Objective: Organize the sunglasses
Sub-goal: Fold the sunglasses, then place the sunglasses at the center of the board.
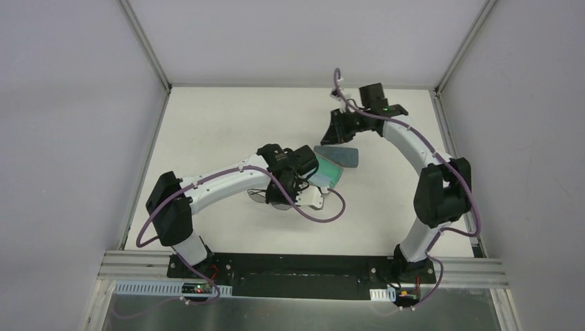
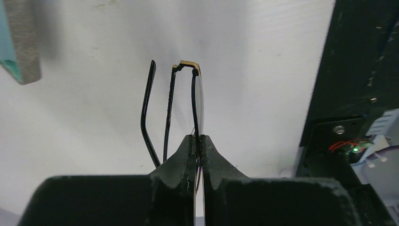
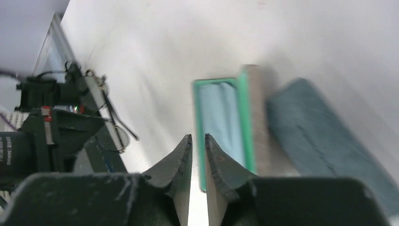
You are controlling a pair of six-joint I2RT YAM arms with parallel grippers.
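Observation:
A pair of thin black wire sunglasses [image 2: 195, 89] is pinched by its frame in my left gripper [image 2: 197, 137], which is shut on it; the folded arms hang to the left. From above, the sunglasses [image 1: 265, 198] sit under my left gripper [image 1: 290, 189] near the table's middle. The right wrist view shows them small at the left [image 3: 121, 135]. My right gripper [image 3: 198, 136] has a narrow gap between its jaws with nothing in it. It hovers beyond the far end of an open beige case [image 3: 258, 117] with a green rim and a light blue cloth [image 3: 219, 115] inside.
A closed blue case [image 3: 324, 141] lies right beside the open one; from above the blue case [image 1: 338, 156] sits behind the open case [image 1: 325, 171]. A corner of the open case [image 2: 21, 42] shows at the left wrist view's top left. The black base rail [image 1: 296, 265] runs along the near edge.

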